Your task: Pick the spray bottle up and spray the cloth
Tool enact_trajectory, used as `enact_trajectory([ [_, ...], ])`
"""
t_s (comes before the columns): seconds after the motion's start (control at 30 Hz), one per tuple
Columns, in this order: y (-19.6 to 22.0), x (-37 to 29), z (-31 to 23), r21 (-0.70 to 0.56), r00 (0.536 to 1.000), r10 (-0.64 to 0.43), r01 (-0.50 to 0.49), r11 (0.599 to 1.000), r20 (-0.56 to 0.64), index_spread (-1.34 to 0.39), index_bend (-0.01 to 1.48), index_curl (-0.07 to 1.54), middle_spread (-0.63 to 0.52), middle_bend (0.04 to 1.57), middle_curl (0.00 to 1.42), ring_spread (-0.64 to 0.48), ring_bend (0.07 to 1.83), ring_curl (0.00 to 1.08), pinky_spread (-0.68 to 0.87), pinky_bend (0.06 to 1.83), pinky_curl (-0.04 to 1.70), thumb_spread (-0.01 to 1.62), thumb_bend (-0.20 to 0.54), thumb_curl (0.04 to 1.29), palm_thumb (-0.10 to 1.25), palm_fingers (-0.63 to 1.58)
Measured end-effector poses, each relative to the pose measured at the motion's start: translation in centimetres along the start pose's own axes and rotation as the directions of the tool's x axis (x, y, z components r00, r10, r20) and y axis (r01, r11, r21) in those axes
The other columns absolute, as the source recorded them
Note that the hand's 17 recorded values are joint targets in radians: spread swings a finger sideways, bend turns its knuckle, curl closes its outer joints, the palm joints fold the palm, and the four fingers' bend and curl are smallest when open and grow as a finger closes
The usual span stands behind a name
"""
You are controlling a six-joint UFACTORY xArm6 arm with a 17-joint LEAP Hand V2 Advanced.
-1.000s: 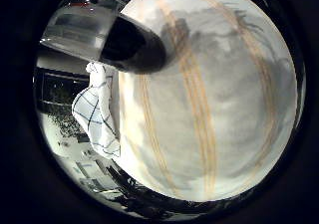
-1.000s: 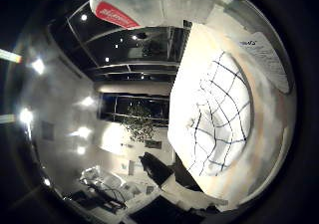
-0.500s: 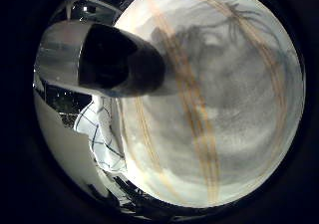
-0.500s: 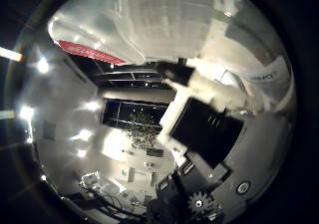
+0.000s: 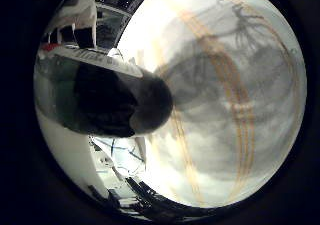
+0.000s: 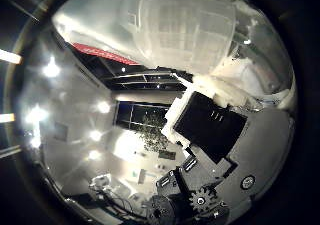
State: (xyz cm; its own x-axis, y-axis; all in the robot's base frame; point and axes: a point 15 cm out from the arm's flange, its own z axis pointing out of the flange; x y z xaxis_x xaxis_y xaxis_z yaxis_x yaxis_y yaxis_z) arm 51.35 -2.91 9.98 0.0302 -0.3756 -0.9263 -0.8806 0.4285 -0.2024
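The spray bottle [image 5: 100, 95] fills much of the right little finger side palm view, close to the palm, with its dark rounded base towards the striped table [image 5: 235, 105]. The right thumb side palm view shows its translucent body and red label [image 6: 185, 30]. My hand [image 6: 210, 135] shows there as black and white fingers curled in against the bottle's side. A white cloth with a dark grid [image 5: 125, 153] lies on the table beyond the bottle, mostly hidden by it.
The hand's shadow falls across the table's orange stripes [image 5: 215, 55]. A dark window with a plant [image 6: 150, 125] and bright ceiling lights [image 6: 50, 70] lie past the table's edge.
The bottle has grown much larger in both views as the palm closed in on it. The fingers have curled into the thumb side view, covering the cloth seen there before.
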Motion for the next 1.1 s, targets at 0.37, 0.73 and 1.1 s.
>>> enact_trajectory([
  [0.37,0.2,-5.3,-0.5,-0.095,0.995,-0.103,0.102,0.990,-0.001,-0.17,1.17,0.71,-0.07,1.35,0.61,-0.14,1.47,0.58,-0.15,1.15,1.03,0.77,-0.015,0.73,1.11,1.19],
  [0.73,2.8,-11.8,-1.7,-0.386,0.948,-0.241,0.147,0.911,-0.207,-0.18,1.17,0.71,-0.07,1.35,0.59,-0.14,1.47,0.57,-0.16,1.08,1.17,0.76,-0.015,0.81,1.10,1.20],
  [1.1,5.3,-17.0,1.1,-0.607,0.813,-0.414,0.096,0.789,-0.409,-0.18,1.17,0.71,-0.07,1.36,0.58,-0.15,1.48,0.57,-0.17,1.04,1.25,0.78,-0.015,0.85,1.08,1.20],
])
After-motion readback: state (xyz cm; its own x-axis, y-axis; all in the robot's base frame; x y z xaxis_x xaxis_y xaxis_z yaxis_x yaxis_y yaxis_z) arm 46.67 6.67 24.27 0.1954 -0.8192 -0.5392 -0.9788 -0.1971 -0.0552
